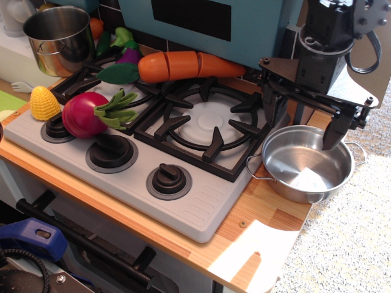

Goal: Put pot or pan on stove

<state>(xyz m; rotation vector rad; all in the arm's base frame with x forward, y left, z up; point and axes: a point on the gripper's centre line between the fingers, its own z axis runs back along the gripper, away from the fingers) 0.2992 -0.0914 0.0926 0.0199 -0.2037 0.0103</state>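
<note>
The shallow steel pot [299,168] with two wire loop handles sits on the wooden counter [269,232], just off the right edge of the light grey stove [201,207]. My gripper [302,122] hangs over the pot's far side with its jaws wide apart. Its right finger [336,131] dips just inside the far rim; its left finger [269,110] stands over the stove's right edge beside the pot. Nothing is between the fingers. The right burner grate [208,125] has nothing on it.
A toy carrot [183,64] lies across the back of the stove. A red radish [85,115] and a corn cob [44,102] sit on the left burner side. A taller steel pot [58,36] stands at back left. The counter's edge runs close to the right of the shallow pot.
</note>
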